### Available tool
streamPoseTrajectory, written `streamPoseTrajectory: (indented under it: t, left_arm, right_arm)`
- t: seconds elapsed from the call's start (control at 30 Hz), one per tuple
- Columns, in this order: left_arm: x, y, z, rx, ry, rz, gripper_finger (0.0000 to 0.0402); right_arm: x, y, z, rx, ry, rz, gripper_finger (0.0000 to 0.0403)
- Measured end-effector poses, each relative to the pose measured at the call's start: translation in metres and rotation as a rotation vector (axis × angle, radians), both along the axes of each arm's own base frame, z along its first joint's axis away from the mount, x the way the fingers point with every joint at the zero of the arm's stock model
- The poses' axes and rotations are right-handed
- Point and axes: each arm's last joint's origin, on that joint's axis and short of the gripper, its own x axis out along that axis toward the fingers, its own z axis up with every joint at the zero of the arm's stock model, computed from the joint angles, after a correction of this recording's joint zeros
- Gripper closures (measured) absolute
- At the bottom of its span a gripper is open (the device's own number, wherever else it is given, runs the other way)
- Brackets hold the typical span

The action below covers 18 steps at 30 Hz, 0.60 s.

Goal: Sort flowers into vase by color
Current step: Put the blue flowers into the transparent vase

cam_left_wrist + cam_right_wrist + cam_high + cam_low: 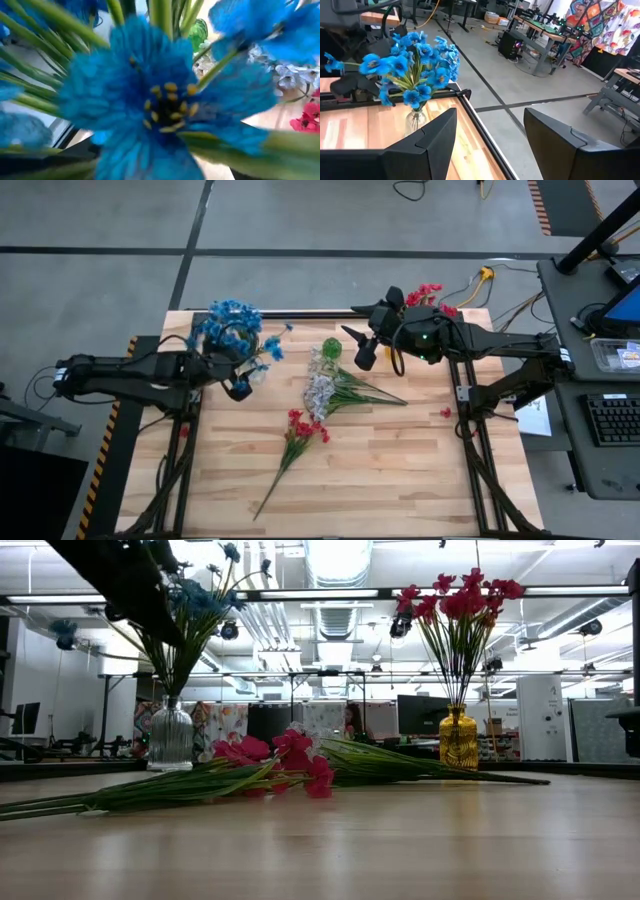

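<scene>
Blue flowers (232,326) stand in a clear vase (415,121) at the table's far left. My left gripper (240,387) hovers just on their near side, and a blue blossom (160,100) fills its wrist view. Red flowers (425,293) stand in a yellow vase (458,740) at the far right. A green vase (331,348) stands between the two. In front of it a white spray (320,392) and a red spray (303,428) lie flat on the table. My right gripper (362,350) hangs open, high beside the green vase, with nothing between its fingers (435,140).
A small red petal (446,412) lies near the right edge. The red spray's long stem (268,498) reaches toward the near edge. Bare wooden tabletop (420,480) lies at the near right. Desks and a keyboard (612,420) stand beyond the right side.
</scene>
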Motion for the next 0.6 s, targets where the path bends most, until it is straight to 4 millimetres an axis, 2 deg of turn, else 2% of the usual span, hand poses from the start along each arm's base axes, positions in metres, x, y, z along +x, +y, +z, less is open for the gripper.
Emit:
streamPoseTrajectory:
  t: [0.33,0.6]
  left_arm:
    - [-0.005,-0.002,0.017,-0.053,0.014,-0.036,0.0144]
    - [0.0,-0.004,0.013,-0.143,0.028,-0.08,0.0144]
  right_arm:
    - [0.0,0.0,0.0,-0.003,0.004,0.001,0.0179]
    - [0.0,0.0,0.0,-0.003,0.004,0.001,0.0179]
